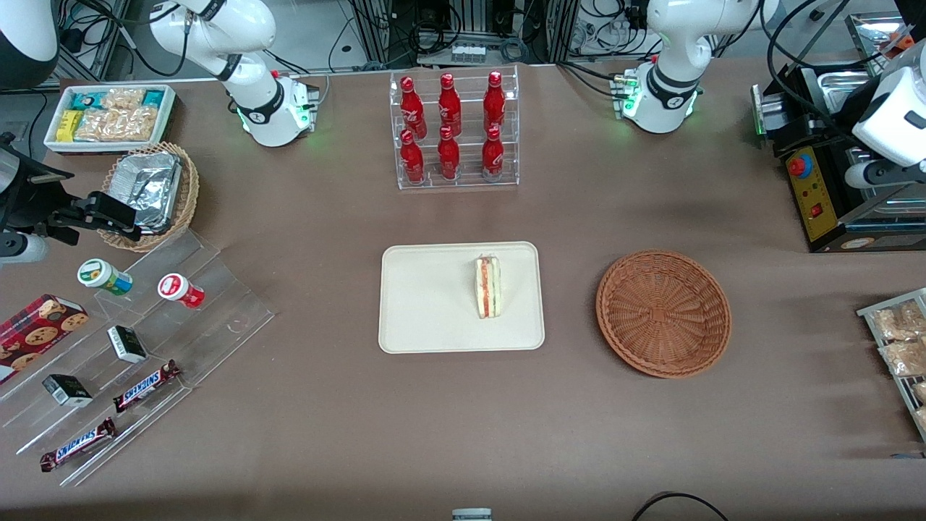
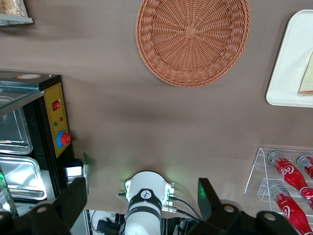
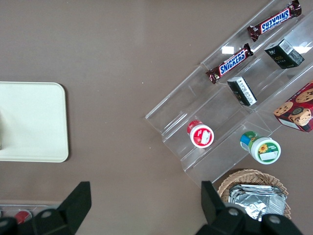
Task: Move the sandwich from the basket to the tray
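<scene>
Counter (image 1: 325, 405): task looks done.
Tray (image 1: 427, 318): holds sandwich (image 1: 488, 286), standing on edge, toward basket-side rim.
Basket (image 1: 663, 312): empty, beside tray toward working arm's end.
Gripper (image 2: 142, 203): high over counter near its arm's base, well apart from basket; fingers (image 2: 208, 193) spread, pinching nothing.
Risk: sandwich upright on narrow edge, may tip if tray is nudged.
Front view shows filling stripe; left wrist view only pale corner at frame edge, but shows basket interior bare.

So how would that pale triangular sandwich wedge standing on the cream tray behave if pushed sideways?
The sandwich stands on a narrow edge on the tray, so it would probably tip rather than slide. Its soft-looking bread and layered filling suggest it would squash or separate easily. The gripper, open, hangs high above the table, away from the empty basket.
</scene>
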You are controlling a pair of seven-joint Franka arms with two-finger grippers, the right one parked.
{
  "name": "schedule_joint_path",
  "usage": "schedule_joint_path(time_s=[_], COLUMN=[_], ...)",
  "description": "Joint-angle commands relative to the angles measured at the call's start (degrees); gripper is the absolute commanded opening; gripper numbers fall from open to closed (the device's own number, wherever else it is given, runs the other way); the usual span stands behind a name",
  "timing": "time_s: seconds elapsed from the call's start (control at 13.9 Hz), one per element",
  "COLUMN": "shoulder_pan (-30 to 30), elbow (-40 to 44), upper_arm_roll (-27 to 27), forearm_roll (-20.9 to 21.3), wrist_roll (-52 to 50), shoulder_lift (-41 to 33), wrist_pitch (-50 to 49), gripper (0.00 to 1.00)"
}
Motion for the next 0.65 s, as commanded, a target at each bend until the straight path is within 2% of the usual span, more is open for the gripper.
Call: schedule_joint_path(time_s=[0.0, 0.58], shoulder_pan=[-0.2, -2.8], elbow=[0.0, 0.1], upper_arm_roll=[0.0, -0.1], forearm_roll=[-0.2, -0.4], wrist_roll=[0.7, 0.7], shoulder_lift=[0.7, 2.0], wrist_pitch=[1.7, 3.5], gripper=[1.0, 1.0])
